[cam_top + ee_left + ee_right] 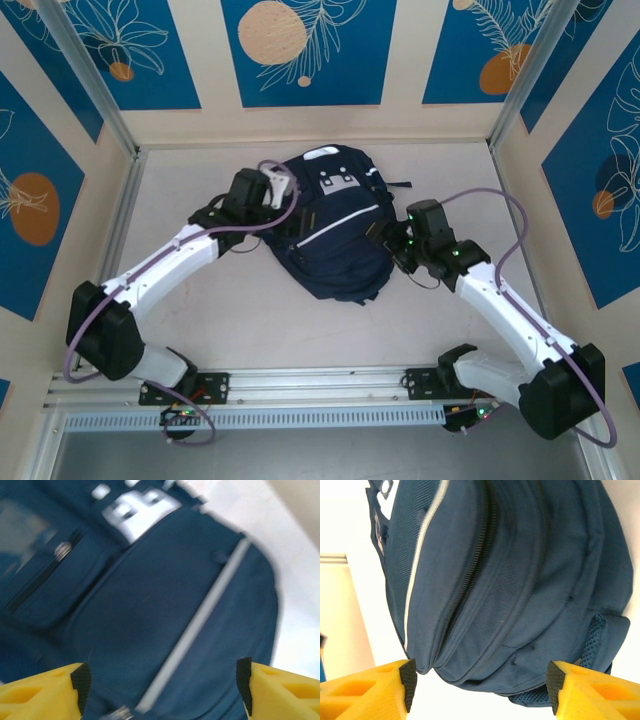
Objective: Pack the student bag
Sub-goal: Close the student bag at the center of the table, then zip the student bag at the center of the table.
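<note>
- You have the student bag (335,225) lying flat on the table (200,320), in the middle and toward the far wall. It sits between the two arms, with its light grey patch (340,183) at the far end.
- Your left gripper (162,680) hangs over the bag's far left part. Its yellow fingers (45,690) stand wide apart and clamp nothing; only navy fabric lies below them. That view is blurred, so you cannot tell whether the tips touch the cloth.
- Under that gripper a white reflective stripe (200,625) runs slantwise across the front panel. A metal zip pull (62,551) sits on a pocket to the left.
- Your right gripper (480,680) is at the bag's right side. Its jaws are likewise spread and grip nothing.
- In the right wrist view a zipper (470,575) runs along the bag's length. A mesh side pocket (595,635) shows at the lower right.
</note>
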Controlling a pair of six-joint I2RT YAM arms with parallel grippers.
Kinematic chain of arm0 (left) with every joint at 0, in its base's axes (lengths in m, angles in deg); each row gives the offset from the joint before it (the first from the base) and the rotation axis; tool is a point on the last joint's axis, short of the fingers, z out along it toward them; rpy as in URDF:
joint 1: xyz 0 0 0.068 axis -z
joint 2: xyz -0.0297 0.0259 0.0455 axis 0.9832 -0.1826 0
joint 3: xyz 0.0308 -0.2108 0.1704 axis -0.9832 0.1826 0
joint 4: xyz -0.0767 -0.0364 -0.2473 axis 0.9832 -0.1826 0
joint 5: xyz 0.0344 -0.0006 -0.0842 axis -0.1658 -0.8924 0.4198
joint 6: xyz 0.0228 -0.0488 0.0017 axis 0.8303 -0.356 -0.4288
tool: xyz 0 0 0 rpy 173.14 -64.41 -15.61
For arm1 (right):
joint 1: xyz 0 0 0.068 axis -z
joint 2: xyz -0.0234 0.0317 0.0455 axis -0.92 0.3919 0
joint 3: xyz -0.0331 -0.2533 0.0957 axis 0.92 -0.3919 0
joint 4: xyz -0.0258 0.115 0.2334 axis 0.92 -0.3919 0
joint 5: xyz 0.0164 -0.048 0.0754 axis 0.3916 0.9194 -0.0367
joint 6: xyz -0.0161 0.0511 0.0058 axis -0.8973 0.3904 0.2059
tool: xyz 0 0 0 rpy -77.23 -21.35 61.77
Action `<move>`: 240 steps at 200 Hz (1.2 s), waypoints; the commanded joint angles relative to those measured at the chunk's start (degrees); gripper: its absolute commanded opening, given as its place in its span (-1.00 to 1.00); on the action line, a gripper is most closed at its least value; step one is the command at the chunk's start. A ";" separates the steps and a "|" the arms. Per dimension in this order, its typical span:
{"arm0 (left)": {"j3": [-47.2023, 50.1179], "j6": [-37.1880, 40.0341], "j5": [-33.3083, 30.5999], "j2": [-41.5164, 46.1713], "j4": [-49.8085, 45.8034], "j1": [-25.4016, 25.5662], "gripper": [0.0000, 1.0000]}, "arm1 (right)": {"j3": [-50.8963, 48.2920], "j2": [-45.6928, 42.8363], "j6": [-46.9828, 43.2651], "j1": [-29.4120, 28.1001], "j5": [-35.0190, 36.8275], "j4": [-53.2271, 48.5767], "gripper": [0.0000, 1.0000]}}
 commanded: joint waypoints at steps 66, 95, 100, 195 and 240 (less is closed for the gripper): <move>21.71 5.89 7.41 8.21 11.15 -8.22 0.63 | 21.21 20.28 -12.29 -8.15 -4.73 -4.12 0.43; 23.17 11.27 16.41 5.56 16.87 -8.13 0.53 | 26.71 26.53 -13.76 -9.62 -7.00 -6.74 0.43; 23.27 12.04 17.45 4.94 17.82 -8.13 0.50 | 27.36 27.22 -13.74 -9.76 -7.15 -7.20 0.43; 17.68 25.32 22.39 -4.49 16.38 -8.13 -0.14 | 25.12 25.25 -12.79 -9.74 -7.89 -8.89 0.42; 13.31 28.20 22.42 -8.28 12.85 -8.21 -0.23 | 23.20 23.12 -12.09 -9.49 -7.76 -8.97 0.43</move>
